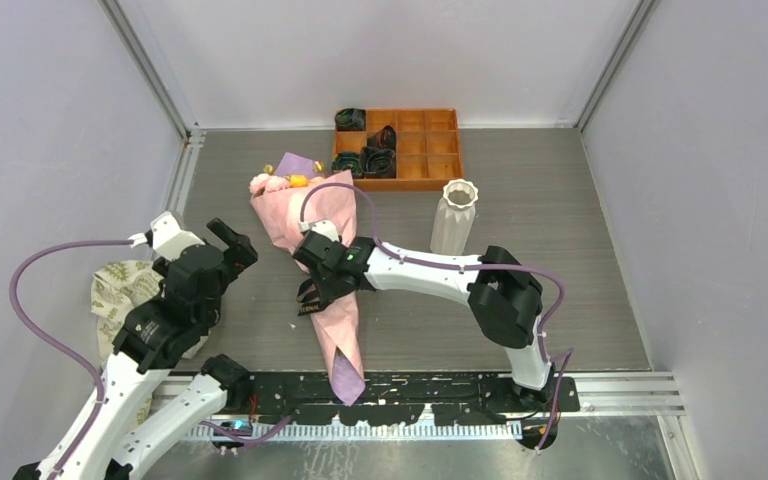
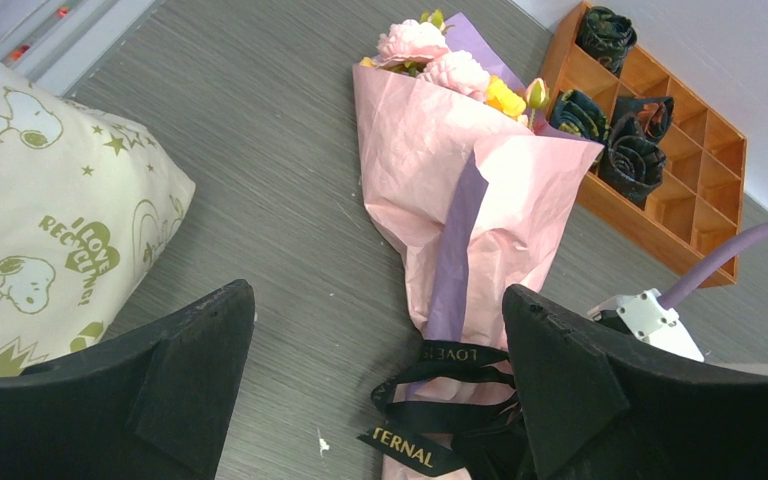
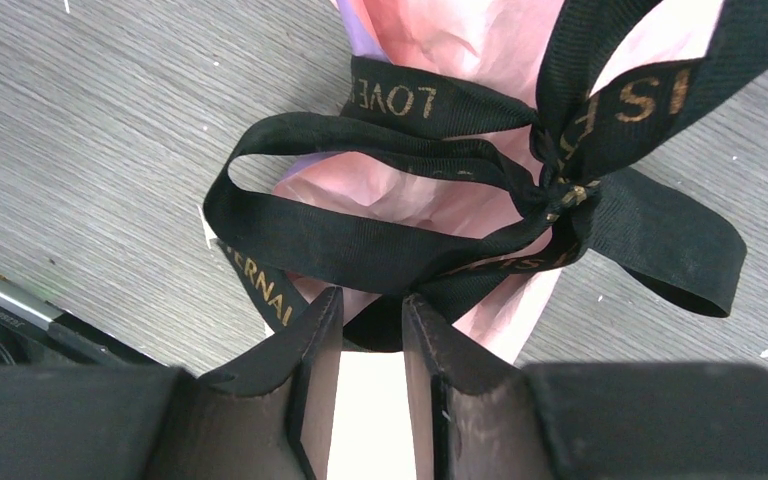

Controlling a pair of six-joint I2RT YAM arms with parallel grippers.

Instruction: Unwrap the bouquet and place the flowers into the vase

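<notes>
Pink bouquet [image 2: 460,180] beyond wide-spread fingers [image 2: 190,370]

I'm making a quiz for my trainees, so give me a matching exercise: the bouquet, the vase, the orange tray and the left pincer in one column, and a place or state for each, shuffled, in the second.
1 bouquet
2 vase
3 orange tray
4 left pincer

A standing upright
B open wide
C lying flat, ribbon tied
D holding dark fabric coils

Pairs: 1-C, 2-A, 3-D, 4-B

The bouquet [image 1: 295,215] lies between cloth [image 1: 120,290] and vase [image 1: 454,215], with the tray [image 1: 430,150] behind it.
</notes>
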